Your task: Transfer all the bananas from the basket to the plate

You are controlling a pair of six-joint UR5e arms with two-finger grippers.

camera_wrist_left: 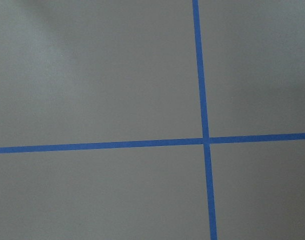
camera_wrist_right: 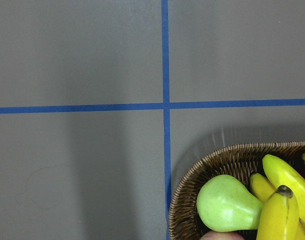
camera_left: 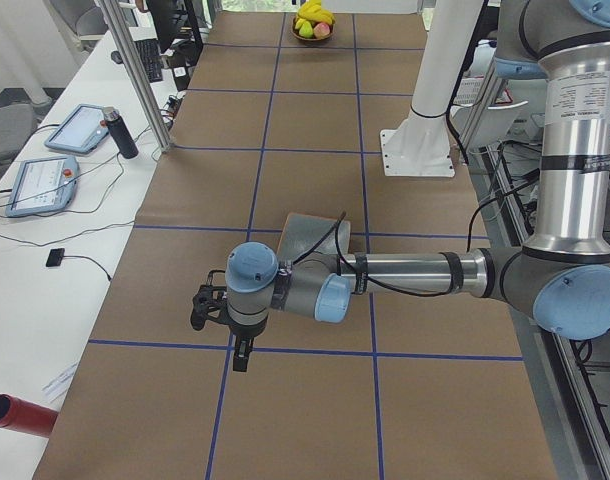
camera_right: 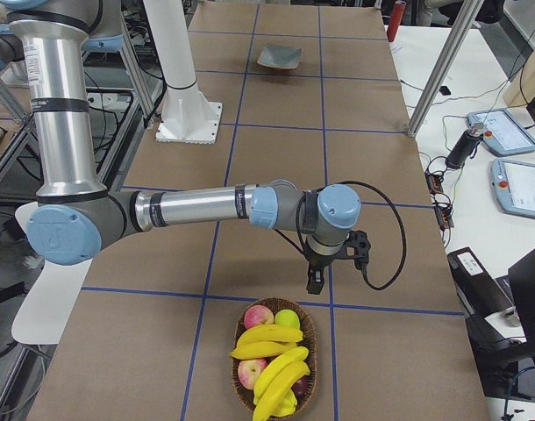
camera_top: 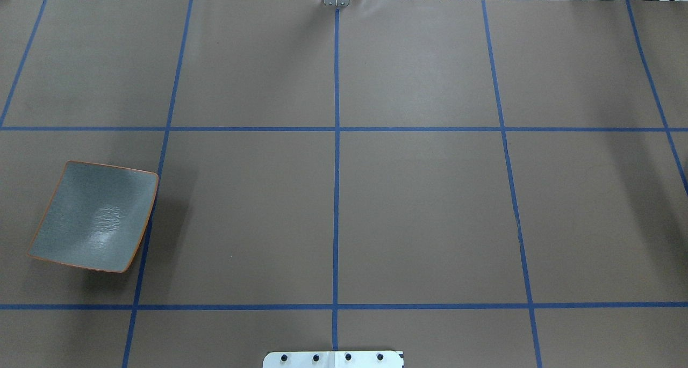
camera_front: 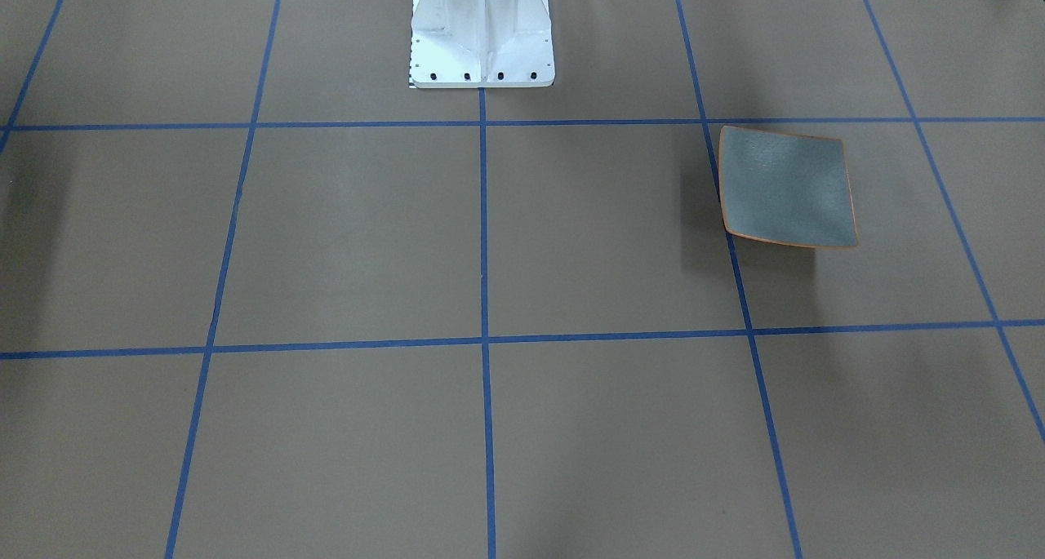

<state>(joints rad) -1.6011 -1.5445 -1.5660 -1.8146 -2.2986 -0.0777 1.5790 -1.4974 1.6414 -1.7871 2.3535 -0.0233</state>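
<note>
Several yellow bananas (camera_right: 272, 353) lie in a brown wicker basket (camera_right: 310, 351) at the table's right end; they also show in the right wrist view (camera_wrist_right: 281, 212) and, far off, in the exterior left view (camera_left: 316, 13). The grey-blue plate (camera_top: 94, 217) with an orange rim lies empty near the left end (camera_front: 788, 188), (camera_right: 279, 57). My right gripper (camera_right: 316, 282) points down just short of the basket. My left gripper (camera_left: 242, 355) points down past the plate (camera_left: 307, 235). I cannot tell whether either is open or shut.
The basket also holds a green pear (camera_wrist_right: 225, 206) and red apples (camera_right: 259, 316). The white robot pedestal (camera_front: 482, 37) stands at mid-table. Tablets (camera_left: 40, 185), a black bottle (camera_left: 120, 132), a red cylinder (camera_left: 15, 415) and metal posts (camera_left: 135, 75) stand on the far side table.
</note>
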